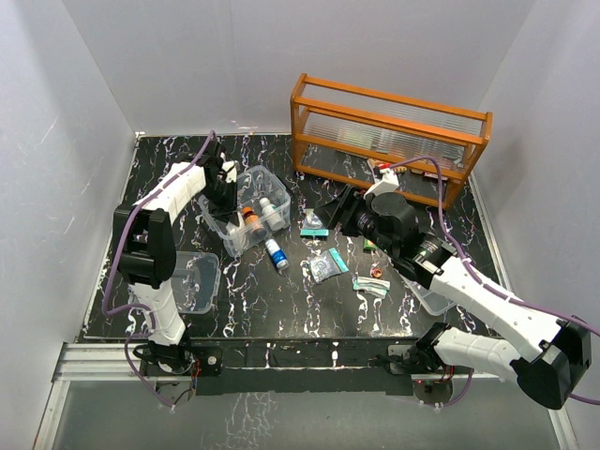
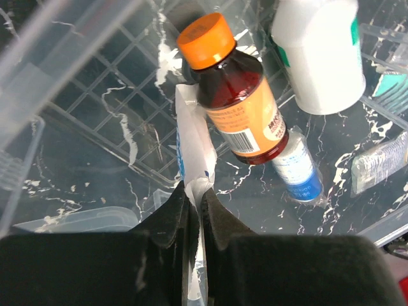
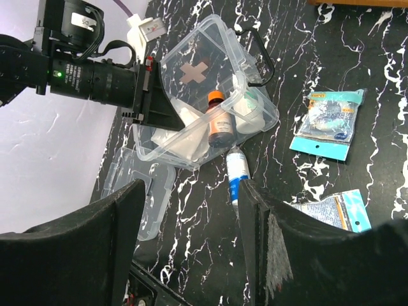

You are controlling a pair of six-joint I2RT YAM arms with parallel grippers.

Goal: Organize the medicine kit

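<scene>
The medicine kit (image 1: 251,178) is a clear box with a red cross on its wall (image 3: 191,73), standing open at the left of the table. Inside lie an amber bottle with an orange cap (image 2: 236,95) and a white bottle (image 2: 322,54). My left gripper (image 2: 196,191) reaches into the box (image 1: 223,192) and is shut on a white packet (image 2: 191,137). A small blue-labelled bottle (image 3: 237,167) lies on the table just outside the kit (image 1: 277,253). My right gripper (image 3: 191,191) hovers open above the table's middle (image 1: 336,214), holding nothing.
The kit's clear lid (image 1: 192,281) lies near the left arm's base. An orange wooden rack (image 1: 389,136) stands at the back right. Flat packets (image 1: 325,267), (image 1: 314,223), (image 1: 370,284) are scattered mid-table. A clear container (image 1: 431,300) sits under the right arm.
</scene>
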